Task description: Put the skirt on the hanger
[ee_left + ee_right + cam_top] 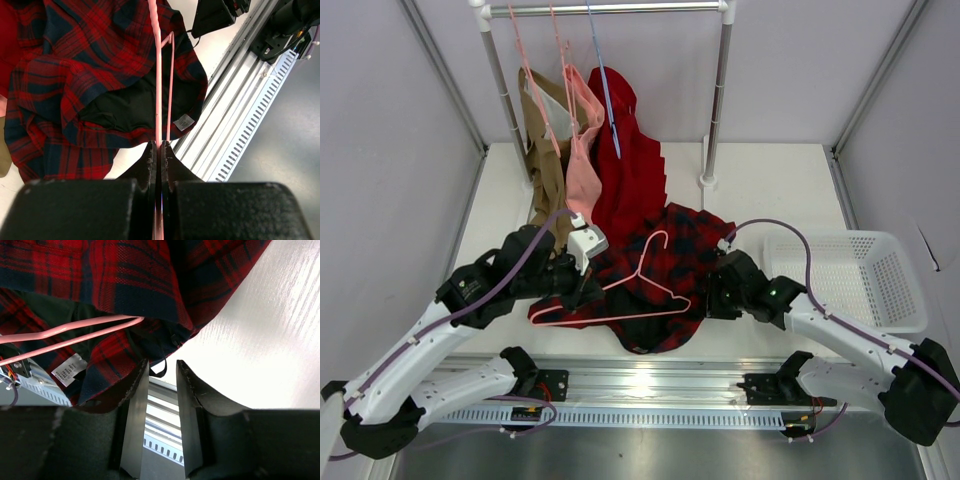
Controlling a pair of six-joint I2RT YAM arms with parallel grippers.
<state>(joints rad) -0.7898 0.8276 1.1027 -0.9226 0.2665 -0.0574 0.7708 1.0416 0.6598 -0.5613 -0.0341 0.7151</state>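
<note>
The tartan skirt (665, 262) lies crumpled mid-table with its black lining (131, 106) showing at the near side. The pale-pink hanger (630, 290) lies on top of it, hook pointing away. My left gripper (586, 287) is shut on the hanger's left end; in the left wrist view the pink rod (158, 75) runs out from between the closed fingertips of that gripper (159, 146). My right gripper (710, 297) is open at the skirt's right edge. In the right wrist view the skirt (125, 280) lies behind its left finger (134, 390), and a thin black loop hangs between the jaws of this gripper (162, 366).
A clothes rack (718, 90) stands at the back with a tan garment (542, 140), a pink one (582, 150), a plain red pleated one (632, 170) and a blue hanger (604, 80). A white basket (850, 275) sits right. A metal rail (650, 385) runs along the near edge.
</note>
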